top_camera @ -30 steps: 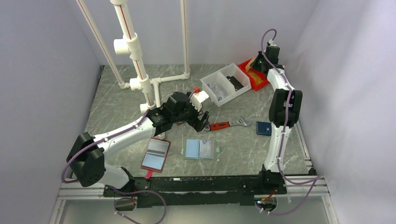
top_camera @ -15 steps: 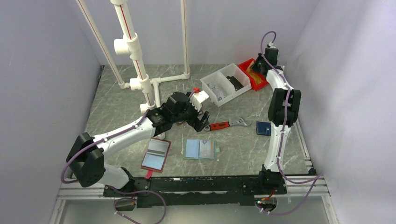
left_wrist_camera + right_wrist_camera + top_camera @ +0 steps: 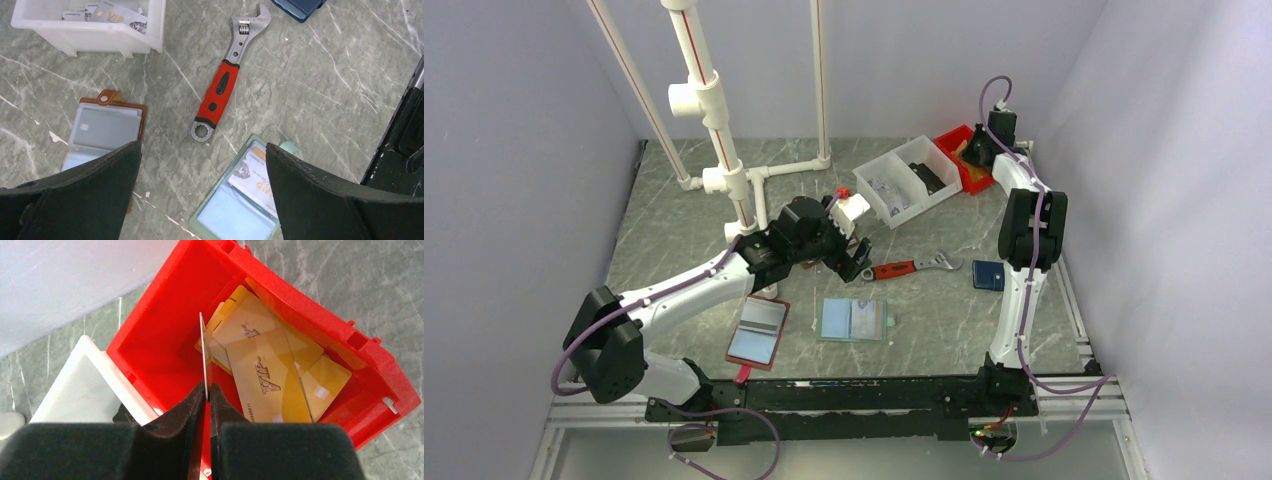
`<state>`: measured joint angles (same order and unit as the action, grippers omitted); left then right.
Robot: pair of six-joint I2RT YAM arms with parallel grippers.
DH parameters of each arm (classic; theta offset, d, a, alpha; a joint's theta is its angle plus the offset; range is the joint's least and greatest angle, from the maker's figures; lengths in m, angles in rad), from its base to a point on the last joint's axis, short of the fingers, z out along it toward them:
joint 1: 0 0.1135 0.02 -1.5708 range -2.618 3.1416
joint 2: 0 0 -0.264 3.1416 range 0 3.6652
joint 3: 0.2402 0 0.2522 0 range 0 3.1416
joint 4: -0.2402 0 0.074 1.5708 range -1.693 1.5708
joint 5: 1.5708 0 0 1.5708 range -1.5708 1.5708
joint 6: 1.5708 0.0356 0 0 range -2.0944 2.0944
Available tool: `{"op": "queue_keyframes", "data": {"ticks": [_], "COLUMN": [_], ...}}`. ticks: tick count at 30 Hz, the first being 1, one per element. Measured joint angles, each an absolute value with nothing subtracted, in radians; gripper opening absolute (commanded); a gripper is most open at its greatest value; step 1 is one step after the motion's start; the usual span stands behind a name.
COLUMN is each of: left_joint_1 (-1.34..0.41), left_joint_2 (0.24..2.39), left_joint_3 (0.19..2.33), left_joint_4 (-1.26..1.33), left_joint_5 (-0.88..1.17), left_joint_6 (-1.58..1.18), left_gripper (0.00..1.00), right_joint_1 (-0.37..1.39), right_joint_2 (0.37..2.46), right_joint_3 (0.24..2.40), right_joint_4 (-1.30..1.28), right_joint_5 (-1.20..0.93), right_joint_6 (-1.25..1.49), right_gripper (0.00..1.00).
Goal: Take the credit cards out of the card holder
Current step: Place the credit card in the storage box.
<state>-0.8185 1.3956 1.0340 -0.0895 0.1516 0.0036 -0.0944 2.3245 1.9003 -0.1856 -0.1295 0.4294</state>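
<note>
- A grey marbled table (image 3: pixel 674 240) sits between pale walls, with a white pipe frame (image 3: pixel 714 120) at its back left.
- The holder (image 3: pixel 836 320) lies open and flat near the front middle of the table. One panel is bare blue-grey, and the other has a pale printed card (image 3: pixel 251 172) tucked in it.
- The left gripper (image 3: pixel 201 160) hovers over the table just behind the holder. Its jaws are spread wide and hold nothing.
- The right gripper (image 3: pixel 205 390) is at the far back right, above the red bin (image 3: pixel 150 340). Its jaws are pinched tight on a thin card (image 3: pixel 204 347), seen edge-on and standing upright over the bin.
- Gold cards (image 3: pixel 265 375) lie overlapping on the floor of the red bin, some marked "VIP".
- A red-handled wrench (image 3: pixel 225 85) lies flat behind the holder, its ring end near the holder's corner but apart from it.
- A brown folder (image 3: pixel 102 127) lies open beside the left finger in the left wrist view.
- A maroon folder (image 3: pixel 758 332) lies open to the left of the holder.
- A white bin (image 3: pixel 904 180) with two compartments stands just beside the red bin, with grey cards (image 3: pixel 112 11) in it.
- A dark blue case (image 3: pixel 989 275) lies to the right of the wrench.
</note>
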Motion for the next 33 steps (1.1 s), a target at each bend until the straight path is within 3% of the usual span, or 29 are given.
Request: {"op": "queue_keyframes", "data": {"ticks": [5,22,26,30,33], "left_joint_1": [-0.818,-0.817,-0.817,-0.817,-0.817], "left_joint_2": [1.395,1.354,1.345,1.331,1.319], "left_joint_3": [1.034,1.026,1.025,1.024,1.024], "left_joint_4": [-0.089,-0.089,-0.09,-0.09,-0.09], "left_joint_5": [0.152,0.152,0.151,0.152,0.153], "left_joint_6": [0.007,0.009,0.013,0.015,0.015], "left_gripper": [0.99,0.99,0.99,0.99,0.99], "right_joint_1": [-0.094,-0.112,-0.13,-0.158,-0.184], "right_joint_2": [2.323,2.089,1.979,1.821,1.68], "right_joint_3": [1.879,1.687,1.594,1.472,1.38], "right_joint_4": [-0.184,-0.158,-0.152,-0.164,-0.206], "right_joint_5": [-0.122,-0.075,-0.084,-0.257,-0.509], "right_joint_6": [0.426,0.38,0.339,0.209,0.067], "right_gripper": [0.25,0.34,0.47,0.62,0.7]}}
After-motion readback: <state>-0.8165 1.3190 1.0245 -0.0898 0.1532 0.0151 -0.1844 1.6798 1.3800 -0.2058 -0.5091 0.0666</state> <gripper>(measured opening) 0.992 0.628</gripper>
